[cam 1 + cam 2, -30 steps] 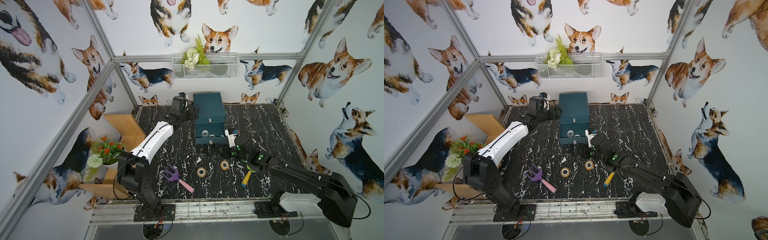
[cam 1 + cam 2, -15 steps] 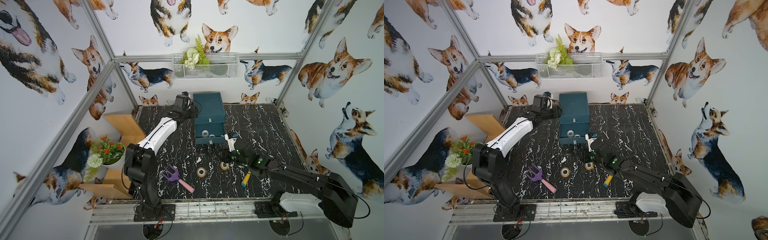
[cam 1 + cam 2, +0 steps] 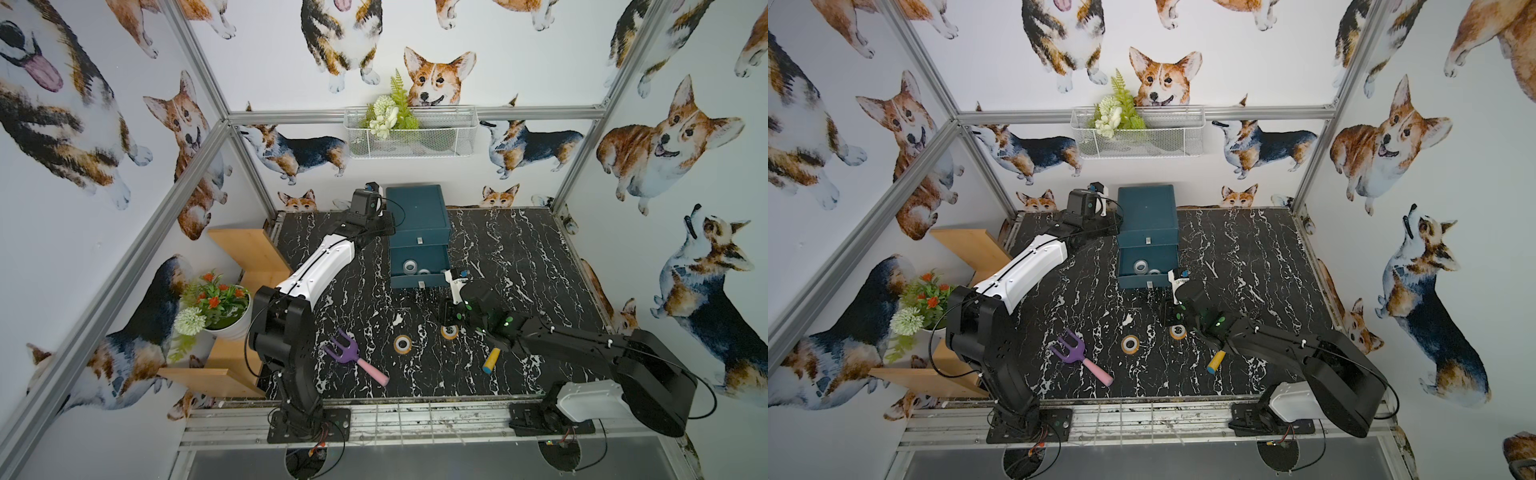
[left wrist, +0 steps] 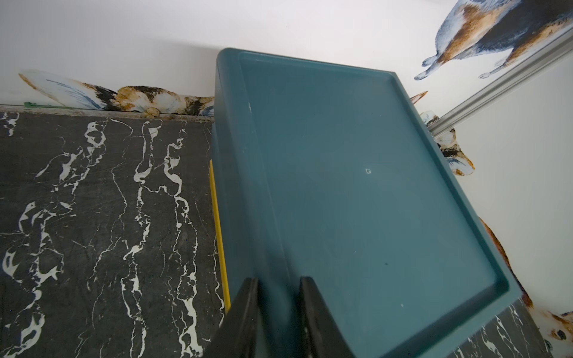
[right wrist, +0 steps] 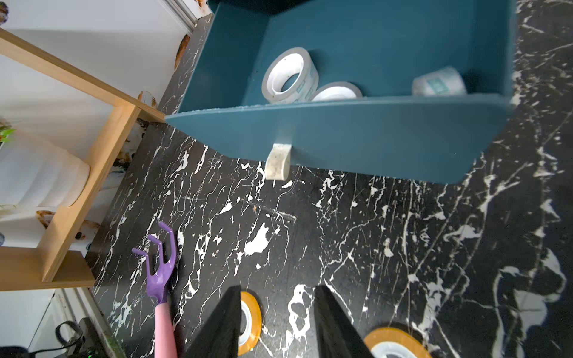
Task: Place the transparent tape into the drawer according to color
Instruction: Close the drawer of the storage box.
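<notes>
Two orange transparent tape rolls [image 3: 402,344] [image 3: 449,331] lie flat on the black marble table in front of the teal cabinet [image 3: 417,212]. Its bottom drawer [image 3: 419,283] is pulled out and holds three grey-white rolls [image 5: 290,77] [image 5: 336,91] [image 5: 438,82]. My right gripper [image 5: 277,288] hangs open just above the table, behind the right one of the two orange rolls [image 5: 252,322] [image 5: 395,342], gripping neither. My left gripper [image 4: 279,282] is at the cabinet's left side, toward the front, its jaws close together on either side of the top's raised rim [image 4: 248,155].
A purple toy rake [image 3: 353,357] lies front left. A yellow tool handle [image 3: 491,360] pokes out from under the right arm. A flower pot [image 3: 220,307] and a wooden shelf [image 3: 249,249] stand off the table's left edge. A wire basket [image 3: 409,133] hangs on the back wall.
The right gripper came away from the drawer's front and down toward the orange rolls, narrowing a little. The left gripper's jaws closed in at the cabinet's top left edge.
</notes>
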